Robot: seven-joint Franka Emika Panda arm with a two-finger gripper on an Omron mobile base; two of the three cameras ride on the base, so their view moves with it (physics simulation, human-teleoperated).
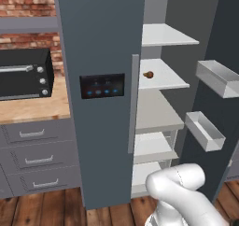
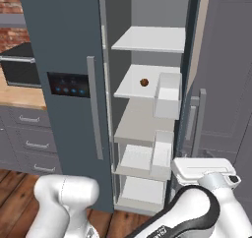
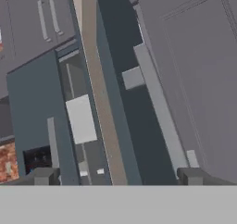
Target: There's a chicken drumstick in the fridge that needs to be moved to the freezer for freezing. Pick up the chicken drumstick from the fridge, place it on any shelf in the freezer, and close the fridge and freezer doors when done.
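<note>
Left base view: the fridge (image 1: 161, 103) stands open, its plain door (image 1: 219, 80) swung out to the right with two clear bins (image 1: 217, 78) on its inner face. The freezer door (image 1: 100, 89), bearing the black panel (image 1: 102, 85) with blue lights, is closed beside it on the left. The chicken drumstick (image 1: 148, 74) lies on the second light-grey shelf (image 1: 163, 78) from the top, near that shelf's left edge, just beside the freezer door's grey handle (image 1: 134, 103). A black toaster oven (image 1: 25, 73) sits on the wooden tabletop (image 1: 32, 108) at left, against a brick wall. The white arm (image 1: 179, 187) rises at lower right, well below the drumstick's shelf.

Right base view: the drumstick (image 2: 144, 82) rests on the same shelf (image 2: 142, 82), roughly at its middle, apart from the door bin (image 2: 168, 97) to its right. The robot's hand (image 2: 204, 170) sits low at lower right, well apart from the drumstick and below it, facing the open fridge door's edge (image 2: 189, 109).

Hand view: the fingers (image 3: 118, 176) are spread wide, the two dark tips at opposite sides of the bottom edge, with nothing between them. Ahead lies the fridge door's grey bar handle (image 3: 159, 107), seen at a tilt, with the freezer door's black panel (image 3: 37, 159) at lower left. The drumstick cannot be made out here.
</note>
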